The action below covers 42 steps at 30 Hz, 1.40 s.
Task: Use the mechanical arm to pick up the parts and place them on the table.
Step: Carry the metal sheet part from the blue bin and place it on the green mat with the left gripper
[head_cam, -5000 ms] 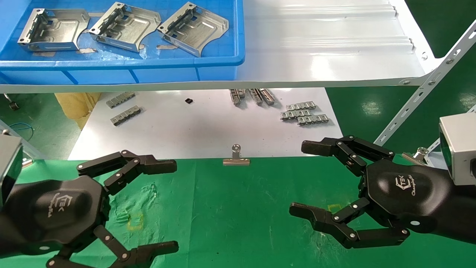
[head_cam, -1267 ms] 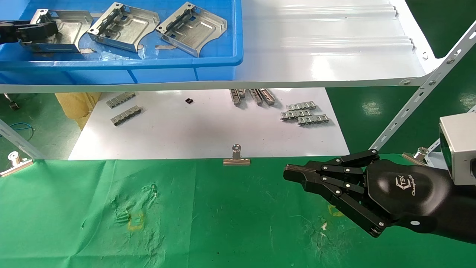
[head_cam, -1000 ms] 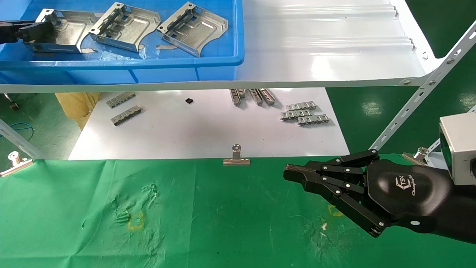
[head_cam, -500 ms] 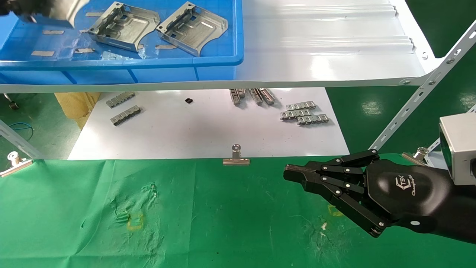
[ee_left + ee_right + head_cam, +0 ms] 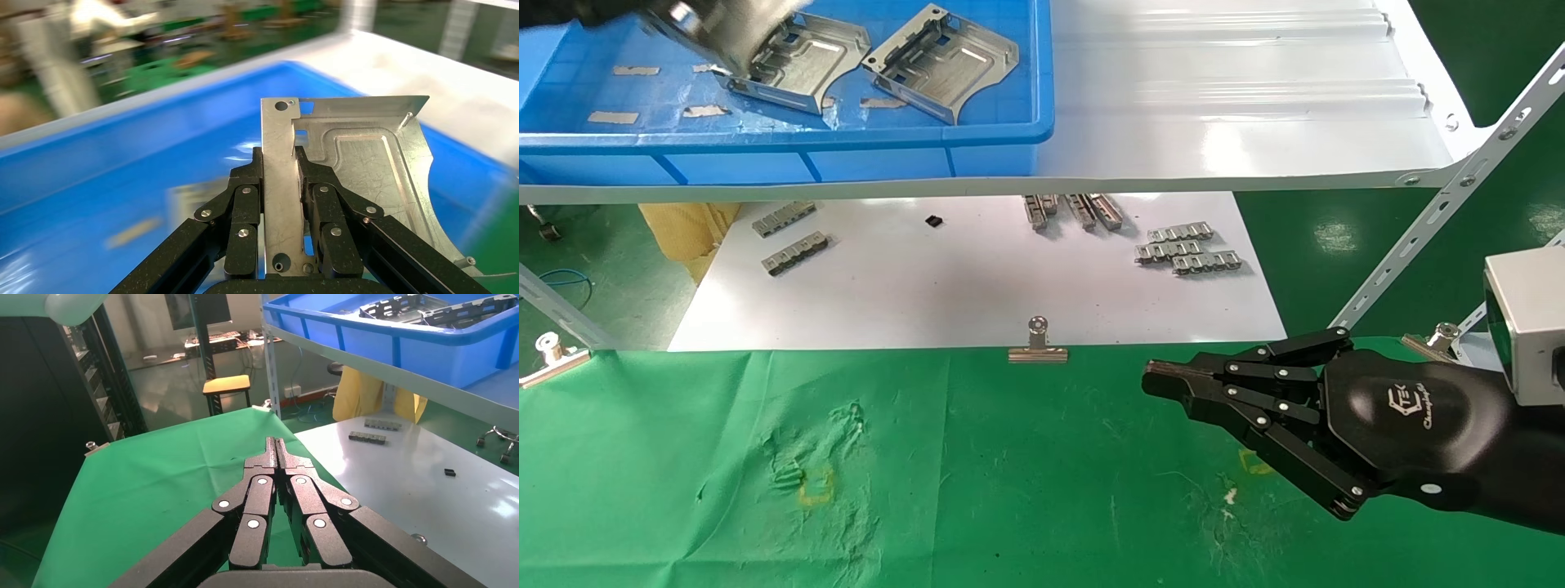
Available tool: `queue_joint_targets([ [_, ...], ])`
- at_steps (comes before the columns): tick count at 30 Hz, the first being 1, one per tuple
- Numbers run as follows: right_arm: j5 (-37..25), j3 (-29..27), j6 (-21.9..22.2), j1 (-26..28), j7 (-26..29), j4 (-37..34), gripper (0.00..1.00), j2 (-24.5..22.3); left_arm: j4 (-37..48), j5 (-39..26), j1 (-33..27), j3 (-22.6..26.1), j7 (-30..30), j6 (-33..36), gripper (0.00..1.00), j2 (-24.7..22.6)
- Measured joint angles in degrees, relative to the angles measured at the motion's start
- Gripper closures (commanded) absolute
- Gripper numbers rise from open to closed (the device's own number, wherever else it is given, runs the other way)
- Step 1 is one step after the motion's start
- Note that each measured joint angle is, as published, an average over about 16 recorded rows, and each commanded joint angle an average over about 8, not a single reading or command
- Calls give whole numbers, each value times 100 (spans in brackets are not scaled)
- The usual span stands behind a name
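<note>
My left gripper is shut on the side flange of a silver bracket and holds it above the blue bin at the top left; in the head view the held bracket is blurred. Two more silver brackets lie in the bin, one in the middle and one on the right. My right gripper is shut and empty, hovering well above the right side of the green table; it also shows in the right wrist view.
The bin stands on a glossy white shelf. Below it a white board carries small grey clip strips. A silver binder clip holds the cloth's far edge. A slanted perforated shelf strut runs on the right.
My left gripper closed on the leftmost bracket in the bin, lifted it and carried it rightward over the bin. The right gripper closed from open three seconds ago and has stayed still since.
</note>
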State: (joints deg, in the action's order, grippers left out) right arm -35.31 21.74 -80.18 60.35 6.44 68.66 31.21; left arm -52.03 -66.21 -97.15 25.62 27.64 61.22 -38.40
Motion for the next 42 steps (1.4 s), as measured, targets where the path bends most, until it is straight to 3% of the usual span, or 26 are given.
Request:
queue_joint_targets([
  [9,0,0,0,0,0,0,100,0,230,894,232,-128,-1590,1928,100,18],
  [17,0,0,0,0,0,0,100,0,94,1128,447,363,-2766,2885,100,127],
  [29,0,0,0,0,0,0,100,0,-284,382,821,1366,-3947,2686,100,395],
  [42,0,0,0,0,0,0,100,0,-411,-473,1271,1738,-4237,1973,100,406],
])
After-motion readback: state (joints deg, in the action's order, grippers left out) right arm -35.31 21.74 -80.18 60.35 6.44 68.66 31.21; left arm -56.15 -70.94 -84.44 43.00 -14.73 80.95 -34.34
